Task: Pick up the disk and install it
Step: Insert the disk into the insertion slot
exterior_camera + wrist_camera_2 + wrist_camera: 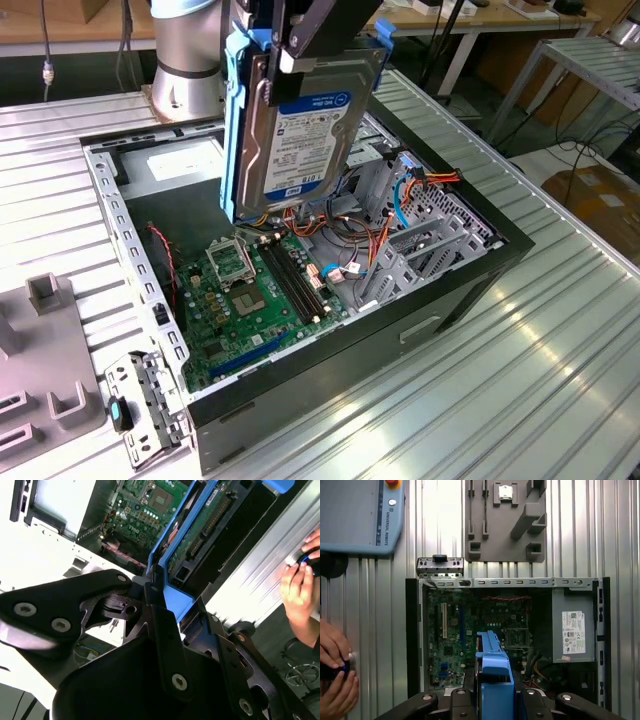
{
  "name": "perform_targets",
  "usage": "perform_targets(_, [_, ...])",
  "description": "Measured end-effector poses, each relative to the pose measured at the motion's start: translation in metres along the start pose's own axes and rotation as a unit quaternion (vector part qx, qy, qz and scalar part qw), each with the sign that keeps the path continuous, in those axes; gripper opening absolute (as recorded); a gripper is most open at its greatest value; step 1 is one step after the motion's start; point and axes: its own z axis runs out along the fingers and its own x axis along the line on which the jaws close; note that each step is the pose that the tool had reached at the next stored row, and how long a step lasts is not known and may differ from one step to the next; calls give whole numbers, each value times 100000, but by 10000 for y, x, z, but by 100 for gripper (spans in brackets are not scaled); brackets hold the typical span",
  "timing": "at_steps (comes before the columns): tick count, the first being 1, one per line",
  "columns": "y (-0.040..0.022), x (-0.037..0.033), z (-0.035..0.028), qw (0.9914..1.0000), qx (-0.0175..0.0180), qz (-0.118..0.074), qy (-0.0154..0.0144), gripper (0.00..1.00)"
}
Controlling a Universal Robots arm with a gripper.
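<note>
End effector [300, 42] is clenched on the disk [300, 135], which hangs straight below it, long axis near vertical, slightly tilted, directly above the open computer case [300, 385].

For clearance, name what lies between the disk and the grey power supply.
In the first wrist view, coloured wires and part of the motherboard lie between the disk and the power supply.
</note>
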Motion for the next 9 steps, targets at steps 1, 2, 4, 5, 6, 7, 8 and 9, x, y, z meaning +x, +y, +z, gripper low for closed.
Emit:
perform_targets(1, [-72, 12, 1, 100000, -9, 6, 7, 37])
perform_targets(2, [-123, 15, 2, 100000, -12, 0, 15, 37])
perform_targets(4, [-193, 17, 6, 100000, -5, 3, 4, 37])
perform_targets(5, [-231, 16, 8, 100000, -7, 6, 8, 37])
perform_targets(6, [-264, 16, 10, 100000, -10, 6, 7, 37])
perform_targets(7, [-298, 16, 12, 100000, -7, -2, 6, 37])
perform_targets(8, [-317, 16, 16, 100000, -1, -2, 15, 37])
perform_targets(9, [-326, 17, 22, 100000, 54, 0, 36, 37])
